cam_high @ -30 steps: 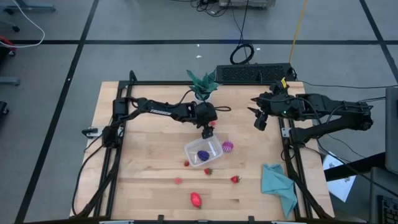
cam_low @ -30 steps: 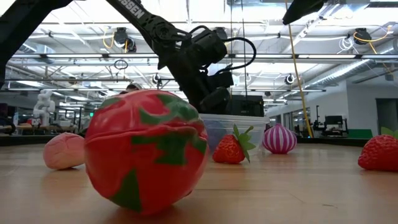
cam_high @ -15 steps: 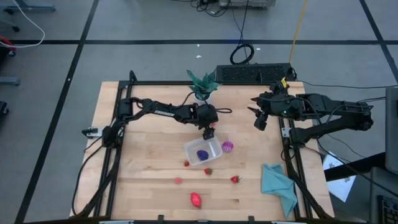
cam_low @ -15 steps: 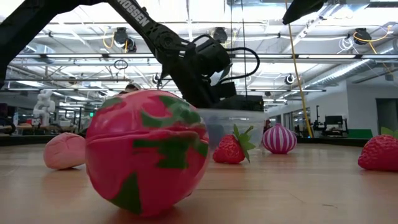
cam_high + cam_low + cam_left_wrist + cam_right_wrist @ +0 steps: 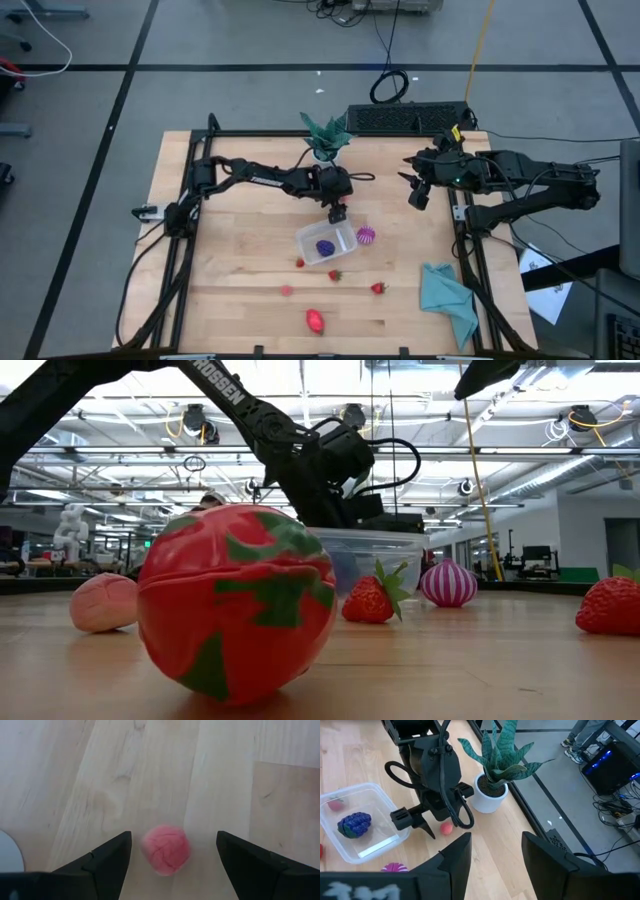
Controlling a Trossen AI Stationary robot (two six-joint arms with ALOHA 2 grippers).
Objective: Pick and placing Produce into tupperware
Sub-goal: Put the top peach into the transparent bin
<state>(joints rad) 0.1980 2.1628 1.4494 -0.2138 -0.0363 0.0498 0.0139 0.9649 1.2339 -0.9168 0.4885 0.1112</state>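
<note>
The left gripper [image 5: 336, 212] hangs over the table [image 5: 230, 290] just past the far corner of the clear tub [image 5: 327, 244], about twelve o'clock from it, with its fingers [image 5: 107, 857] spread wide and holding nothing. A small pink ball [image 5: 165, 848] lies on the wood between them and a little ahead, which fits jaws set apart to come down on either side of it; it seems to be the next piece meant for the tub. The tub already holds a purple berry [image 5: 354, 824]. It sits near the middle of the table, probably so either arm can reach it. The rest of the fruit is scattered from three to seven o'clock of it: a purple striped bulb [image 5: 366, 236] just beside the right wall, three small strawberries [image 5: 378, 288], a pale pink piece [image 5: 287, 290] and a big red-and-green one [image 5: 315, 321] nearest the front edge. The right gripper [image 5: 419, 192] waits well off at two o'clock, over the table's right side, fingers partly apart and gripping nothing, clear of the left arm's work.
</note>
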